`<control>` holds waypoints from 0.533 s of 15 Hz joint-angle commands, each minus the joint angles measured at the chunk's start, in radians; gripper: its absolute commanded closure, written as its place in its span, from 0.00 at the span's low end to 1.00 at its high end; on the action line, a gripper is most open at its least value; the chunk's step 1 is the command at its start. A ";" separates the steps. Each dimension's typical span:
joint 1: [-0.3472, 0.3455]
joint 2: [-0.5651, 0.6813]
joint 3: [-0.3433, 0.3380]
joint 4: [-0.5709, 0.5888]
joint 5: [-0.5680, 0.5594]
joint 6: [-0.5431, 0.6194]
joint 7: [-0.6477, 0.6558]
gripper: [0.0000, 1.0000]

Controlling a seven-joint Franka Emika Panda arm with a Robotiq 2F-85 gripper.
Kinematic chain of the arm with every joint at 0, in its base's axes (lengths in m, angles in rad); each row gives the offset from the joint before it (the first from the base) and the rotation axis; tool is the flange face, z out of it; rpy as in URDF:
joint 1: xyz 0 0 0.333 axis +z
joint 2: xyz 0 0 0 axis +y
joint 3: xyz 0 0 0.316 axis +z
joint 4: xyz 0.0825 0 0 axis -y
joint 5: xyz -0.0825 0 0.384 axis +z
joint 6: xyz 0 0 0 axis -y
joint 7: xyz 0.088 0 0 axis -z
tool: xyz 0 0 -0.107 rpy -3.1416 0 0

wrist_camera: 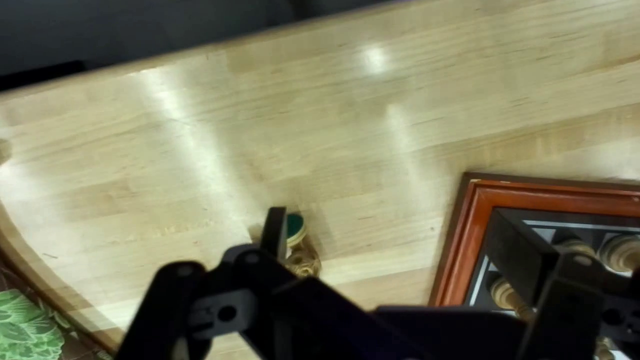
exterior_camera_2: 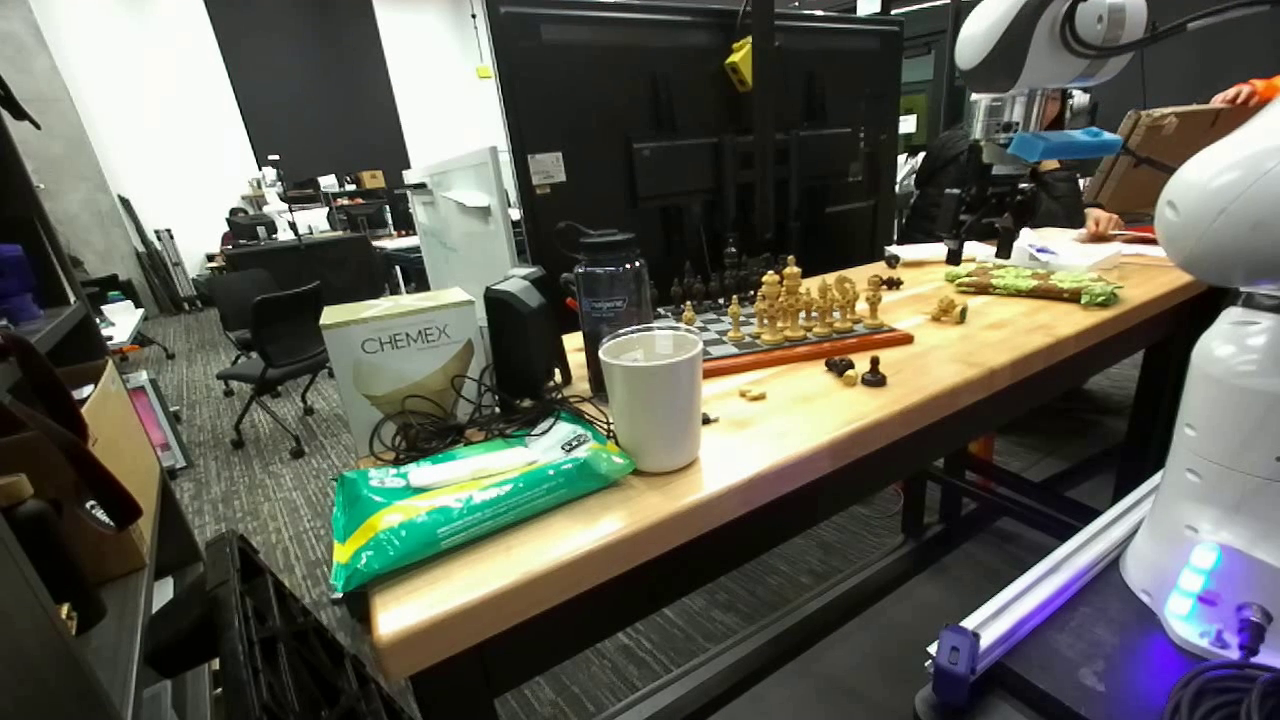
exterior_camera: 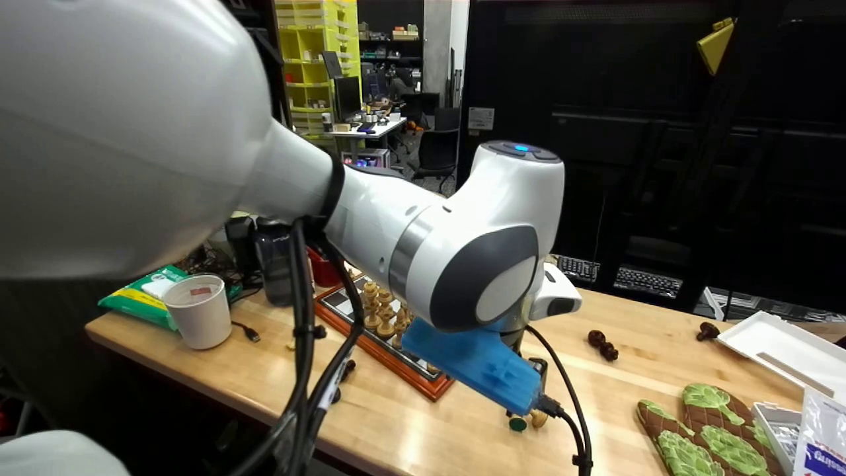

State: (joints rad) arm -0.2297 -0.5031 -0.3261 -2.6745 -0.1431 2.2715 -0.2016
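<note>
Supporting table (exterior_camera_2: 760, 430): pale wood with a glossy sheen; judging by that shine, a slick bed — a nudge may set round things rolling
Board (wrist_camera: 462, 245): red-brown frame, apart from the piece; chessmen (exterior_camera_2: 771, 320) stand on it
Mitt (exterior_camera: 733, 449): brown with green leaves, lying on the table; padded and soft by its look, unlike the piece
Gripper (wrist_camera: 397, 235): spread wide, holding nothing; in an exterior view its fingertips (exterior_camera_2: 954, 248) hang above the table
Piece (wrist_camera: 303, 252): pale chessman, tipped on its side on the table; in the wrist view it shows just inside the line of one finger, which hides part of it; how far below the finger it lies, I cannot tell; probably wood — light, stiff, hard to crush, though smooth enough to slip or roll under a lopsided squeeze
Carved end (wrist_camera: 306, 265): uneven to bite on; the likeliest part to chip, I would judge
Body: the short stretch between carved end and base; probably the surest hold, fingers square across it
Base (wrist_camera: 295, 225): green, felt-like disc; perhaps grippier than the wood, yet flat, so poor for a grip alone
</note>
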 commanded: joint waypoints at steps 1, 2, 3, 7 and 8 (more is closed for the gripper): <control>-0.020 0.020 0.016 0.001 0.010 0.016 -0.007 0.00; -0.022 0.032 0.016 0.001 0.010 0.025 -0.007 0.00; -0.024 0.038 0.015 0.002 0.010 0.028 -0.007 0.00; -0.012 0.091 0.003 0.024 0.029 0.041 -0.021 0.00; -0.008 0.114 -0.002 0.032 0.037 0.047 -0.032 0.00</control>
State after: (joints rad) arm -0.2386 -0.4545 -0.3246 -2.6709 -0.1339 2.3014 -0.2032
